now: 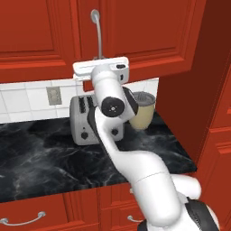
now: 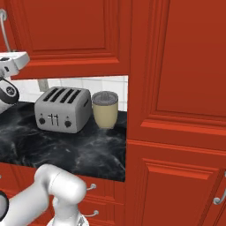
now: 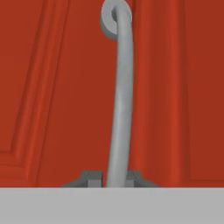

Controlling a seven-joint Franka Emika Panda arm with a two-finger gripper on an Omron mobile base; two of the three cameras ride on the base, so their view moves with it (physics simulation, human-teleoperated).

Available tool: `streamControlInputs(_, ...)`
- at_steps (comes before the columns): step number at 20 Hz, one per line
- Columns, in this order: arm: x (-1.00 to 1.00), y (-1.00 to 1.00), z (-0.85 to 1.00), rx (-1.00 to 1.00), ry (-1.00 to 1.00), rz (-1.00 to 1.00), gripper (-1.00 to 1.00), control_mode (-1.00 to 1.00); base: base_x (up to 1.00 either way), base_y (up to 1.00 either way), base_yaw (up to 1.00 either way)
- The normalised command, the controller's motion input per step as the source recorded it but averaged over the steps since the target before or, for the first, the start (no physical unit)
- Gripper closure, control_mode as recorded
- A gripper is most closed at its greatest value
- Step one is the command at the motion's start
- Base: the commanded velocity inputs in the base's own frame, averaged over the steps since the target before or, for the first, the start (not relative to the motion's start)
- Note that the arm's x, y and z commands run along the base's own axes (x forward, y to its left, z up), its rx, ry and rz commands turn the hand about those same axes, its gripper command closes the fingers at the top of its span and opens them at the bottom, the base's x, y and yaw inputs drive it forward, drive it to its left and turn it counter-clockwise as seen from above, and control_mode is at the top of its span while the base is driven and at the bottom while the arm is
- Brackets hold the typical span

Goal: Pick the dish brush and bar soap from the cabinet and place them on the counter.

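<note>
Your fingers (image 3: 92, 178) are clamped on the silver handle (image 3: 120, 100) of the slightly open cabinet (image 1: 135, 31), above the toaster (image 1: 88, 119) on the tabletop (image 1: 45, 158).

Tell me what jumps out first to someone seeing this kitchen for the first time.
The claw is shut on the cabinet handle, a curved silver bar on the slightly open red cabinet above the counter. Below it, a silver toaster stands on the black marble counter against the white tiles, with a beige cup close beside it.
</note>
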Motion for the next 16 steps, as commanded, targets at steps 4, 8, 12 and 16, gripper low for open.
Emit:
streamControlInputs(4,-0.64,-0.05,0.0,0.0,0.08,0.0,1.0,-1.0,0.0,0.0,0.0)
streamControlInputs(8,-0.63,-0.02,0.0,-0.01,0.09,0.0,1.0,-1.0,0.0,0.0,0.0)
streamControlInputs(12,-0.6,-0.02,0.0,-0.01,0.08,0.0,1.0,-1.0,0.0,0.0,0.0)
streamControlInputs(16,-0.58,-0.03,0.0,-0.01,0.05,0.0,1.0,-1.0,0.0,0.0,0.0)
